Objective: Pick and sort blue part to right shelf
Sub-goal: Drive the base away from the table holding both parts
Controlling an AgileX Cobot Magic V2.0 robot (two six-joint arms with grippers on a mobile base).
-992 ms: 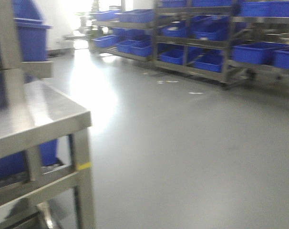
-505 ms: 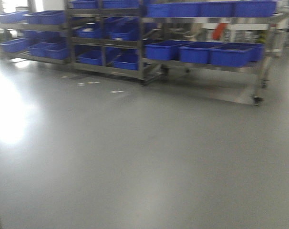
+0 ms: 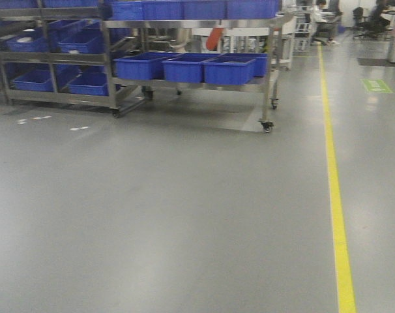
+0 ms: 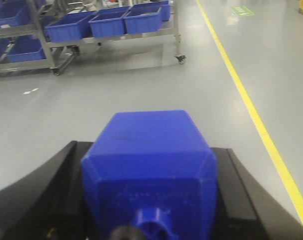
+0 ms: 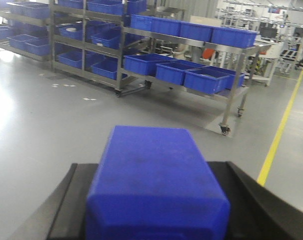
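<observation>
Left pincer (image 4: pixel 149 210) clamps a blue part (image 4: pixel 151 150), right pincer (image 5: pixel 156 215) a second part (image 5: pixel 154 170); shelf (image 3: pixel 184 24) far across the floor (image 3: pixel 184 215), so a driving jolt could shake one loose.

The left end effector (image 4: pixel 150 149) shows as two matte black fingers (image 4: pixel 36 185), broad, smooth slabs whose upper edges slope outward towards the camera. The right end effector (image 5: pixel 154 165) has the same plain black, wedge-shaped fingers (image 5: pixel 246 200), faintly glossy along the edges.
</observation>
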